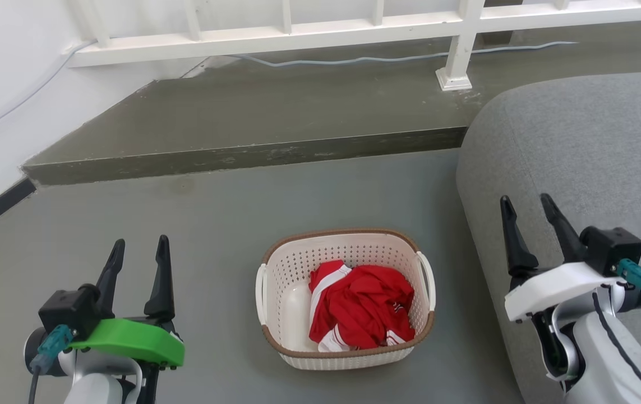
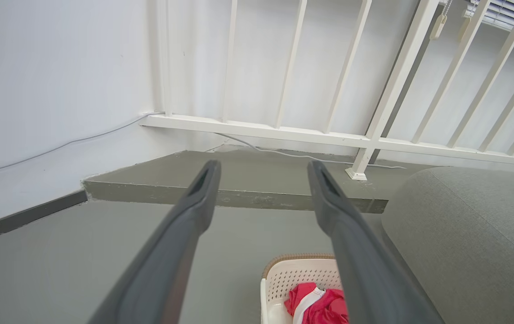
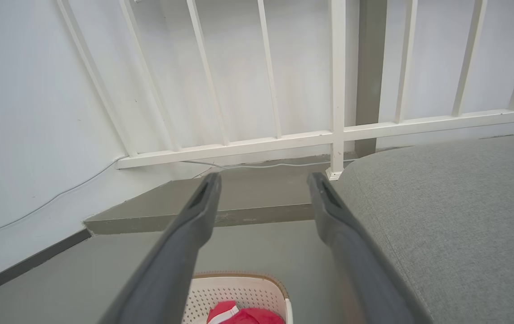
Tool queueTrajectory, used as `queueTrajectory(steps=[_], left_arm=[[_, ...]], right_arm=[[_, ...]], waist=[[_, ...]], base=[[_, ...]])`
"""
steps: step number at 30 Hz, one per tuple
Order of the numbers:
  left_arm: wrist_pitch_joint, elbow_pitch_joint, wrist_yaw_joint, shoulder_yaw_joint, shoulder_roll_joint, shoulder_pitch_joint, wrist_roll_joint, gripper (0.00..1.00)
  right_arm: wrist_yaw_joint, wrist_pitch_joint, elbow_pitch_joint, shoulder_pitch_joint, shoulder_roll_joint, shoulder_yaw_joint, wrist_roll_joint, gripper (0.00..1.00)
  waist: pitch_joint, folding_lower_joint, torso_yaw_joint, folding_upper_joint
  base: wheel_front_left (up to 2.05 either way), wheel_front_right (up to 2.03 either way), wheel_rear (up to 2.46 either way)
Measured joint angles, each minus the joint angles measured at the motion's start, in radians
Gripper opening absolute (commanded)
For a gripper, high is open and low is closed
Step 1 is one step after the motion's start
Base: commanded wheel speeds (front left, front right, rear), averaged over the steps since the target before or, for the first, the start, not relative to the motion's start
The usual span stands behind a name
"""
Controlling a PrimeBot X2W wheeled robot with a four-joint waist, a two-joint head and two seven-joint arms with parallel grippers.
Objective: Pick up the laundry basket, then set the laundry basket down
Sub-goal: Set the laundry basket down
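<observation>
The laundry basket (image 1: 354,359) rests on the floor (image 1: 213,224) beside the grey sofa (image 1: 578,157), red garment (image 1: 365,306) inside. The left tool (image 1: 142,242) and right tool (image 1: 525,199) hover either side, fingers apart, holding nothing. Risk: unequal grips on the loop handles (image 1: 428,278) would tip it, spilling the garment.

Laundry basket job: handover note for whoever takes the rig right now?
Left gripper: open, empty, low at the robot's left, apart from the basket.
Right gripper: open, empty, in front of the grey sofa.
Basket: upright on the floor between the arms, close beside the sofa, red-and-white garment inside.
Done: nothing visibly; the basket is ungripped.
Left: probably grip the side handles, lift, set down.
</observation>
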Motion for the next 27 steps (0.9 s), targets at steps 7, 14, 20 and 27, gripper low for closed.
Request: queueTrajectory(steps=[7,14,20,27], left_arm=[[0.0,-0.028,0.0,0.015,-0.009,0.032,0.01,1.0],[0.0,-0.049,0.0,0.024,-0.015,0.04,0.021,1.0],[0.0,-0.05,-0.002,0.024,-0.021,0.057,0.043,1.0],[0.0,-0.052,-0.01,0.024,-0.028,0.071,0.057,1.0]], right_arm=[[0.002,0.0,-0.022,0.029,0.007,-0.002,-0.017,1.0],[0.002,0.0,-0.037,0.047,0.013,-0.014,-0.027,1.0],[0.009,0.0,-0.049,0.052,0.015,-0.022,-0.042,1.0],[0.011,0.0,-0.058,0.069,0.022,-0.026,-0.052,1.0]], waist=[[0.003,0.0,-0.006,0.0],[0.003,0.0,-0.008,0.0],[0.002,0.0,-0.004,0.0],[-0.001,0.0,0.001,0.0]], base=[[0.0,0.0,0.0],[0.0,0.0,0.0],[0.0,0.0,0.0],[0.0,0.0,0.0]])
